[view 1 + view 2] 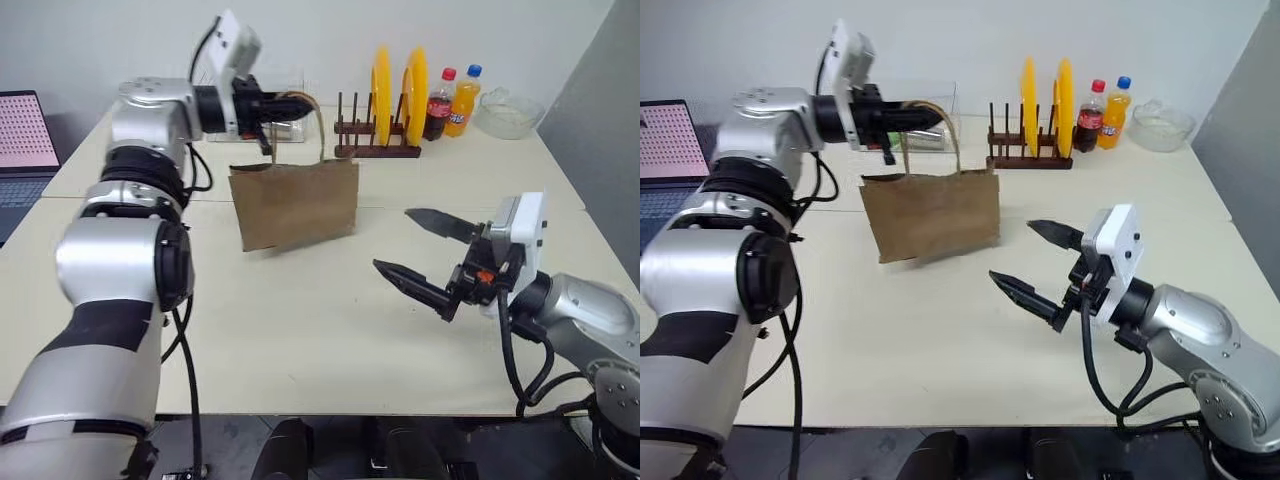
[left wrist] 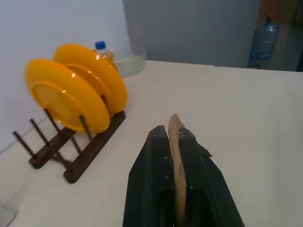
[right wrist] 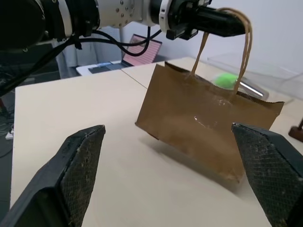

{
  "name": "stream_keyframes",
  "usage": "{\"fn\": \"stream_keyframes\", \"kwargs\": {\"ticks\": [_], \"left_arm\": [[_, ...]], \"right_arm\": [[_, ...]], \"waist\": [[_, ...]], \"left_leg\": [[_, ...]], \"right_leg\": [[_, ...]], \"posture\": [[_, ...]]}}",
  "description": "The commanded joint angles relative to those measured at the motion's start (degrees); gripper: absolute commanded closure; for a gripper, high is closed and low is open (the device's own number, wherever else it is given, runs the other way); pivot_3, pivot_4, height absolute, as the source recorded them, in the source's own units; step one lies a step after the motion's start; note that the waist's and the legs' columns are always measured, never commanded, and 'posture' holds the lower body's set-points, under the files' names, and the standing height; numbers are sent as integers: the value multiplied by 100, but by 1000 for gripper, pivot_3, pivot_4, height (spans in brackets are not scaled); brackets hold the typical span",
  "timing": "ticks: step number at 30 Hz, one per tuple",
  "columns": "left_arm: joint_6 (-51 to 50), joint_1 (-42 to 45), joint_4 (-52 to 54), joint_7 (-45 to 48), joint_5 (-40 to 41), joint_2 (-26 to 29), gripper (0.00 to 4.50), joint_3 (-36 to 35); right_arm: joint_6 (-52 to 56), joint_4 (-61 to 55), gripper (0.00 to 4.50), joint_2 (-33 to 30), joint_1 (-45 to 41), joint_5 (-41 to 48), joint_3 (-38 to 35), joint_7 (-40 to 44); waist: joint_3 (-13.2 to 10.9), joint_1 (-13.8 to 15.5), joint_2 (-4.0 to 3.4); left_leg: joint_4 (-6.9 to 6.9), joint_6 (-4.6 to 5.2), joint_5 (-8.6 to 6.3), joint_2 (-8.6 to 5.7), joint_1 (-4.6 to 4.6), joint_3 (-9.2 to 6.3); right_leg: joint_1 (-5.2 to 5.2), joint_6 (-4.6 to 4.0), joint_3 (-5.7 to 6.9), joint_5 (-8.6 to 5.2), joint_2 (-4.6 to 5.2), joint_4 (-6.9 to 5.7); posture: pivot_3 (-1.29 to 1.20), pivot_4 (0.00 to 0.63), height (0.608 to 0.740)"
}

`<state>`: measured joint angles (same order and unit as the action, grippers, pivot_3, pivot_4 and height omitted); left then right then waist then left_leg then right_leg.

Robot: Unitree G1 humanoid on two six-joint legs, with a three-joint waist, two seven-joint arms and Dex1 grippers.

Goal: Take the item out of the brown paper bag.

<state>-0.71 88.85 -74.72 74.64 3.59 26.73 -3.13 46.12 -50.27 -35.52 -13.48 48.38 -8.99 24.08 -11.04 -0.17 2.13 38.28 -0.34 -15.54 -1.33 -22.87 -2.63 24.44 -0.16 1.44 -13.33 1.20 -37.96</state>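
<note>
Brown paper bag (image 1: 295,204) hanging in the air just above the cream table (image 1: 330,330), tilted, lower corners clear of the surface with a shadow beneath. Item inside not visible; cannot tell where in the bag it sits. One tan loop handle (image 2: 175,142) pinched between the closed fingers of the left gripper (image 1: 296,104), which points level across the table and carries the bag's weight. Right gripper (image 1: 428,252) near the bag, on its right side and apart from it, fingers spread wide and holding nothing, aimed toward the bag's face. Behind the bag, a clear plastic container (image 1: 930,115). Further back, a dark wooden rack (image 1: 376,140) holding two yellow plates (image 1: 399,85) upright; just beside it a cola bottle (image 1: 438,104) and an orange soda bottle (image 1: 463,101), then a glass bowl (image 1: 508,112). Open laptop (image 1: 20,150) at the table's far left edge.
</note>
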Motion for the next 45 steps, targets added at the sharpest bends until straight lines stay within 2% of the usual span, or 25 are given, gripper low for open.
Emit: {"fn": "stream_keyframes", "kwargs": {"ticks": [1,7,17,31,45], "left_arm": [[232,453,77,141,16,-246,4436,-83],[381,486,20,288,-108,-501,4436,-49],[741,281,-55,292,-491,-617,4436,89],[999,206,-96,59,-827,-554,4436,168],[1257,132,-100,-163,-1047,-490,4436,201]], "right_arm": [[-97,-457,0,-84,258,-3,-216,-295],[-166,-730,0,-129,663,53,-260,-541],[-280,-894,0,-191,891,-192,-41,-828],[-238,-951,0,-402,780,-989,288,-1107],[-357,-912,0,-392,704,-828,23,-969]], "waist": [[-1,-1,1],[-2,-26,1],[-2,-26,1],[-2,-19,1],[-2,-16,1]], "left_leg": [[1,0,0,0,-2,0],[4,1,0,3,6,7],[10,1,0,3,5,10],[18,2,0,3,4,10],[42,3,-1,3,2,8]], "right_leg": [[0,0,-1,0,0,0],[-1,1,-8,0,-6,-6],[-1,1,-12,0,-9,-8],[-4,1,-11,0,-9,-10],[-9,2,-10,1,-9,-16]], "posture": [[0,150,740],[0,150,740],[0,150,740],[0,150,740],[0,150,740]]}}
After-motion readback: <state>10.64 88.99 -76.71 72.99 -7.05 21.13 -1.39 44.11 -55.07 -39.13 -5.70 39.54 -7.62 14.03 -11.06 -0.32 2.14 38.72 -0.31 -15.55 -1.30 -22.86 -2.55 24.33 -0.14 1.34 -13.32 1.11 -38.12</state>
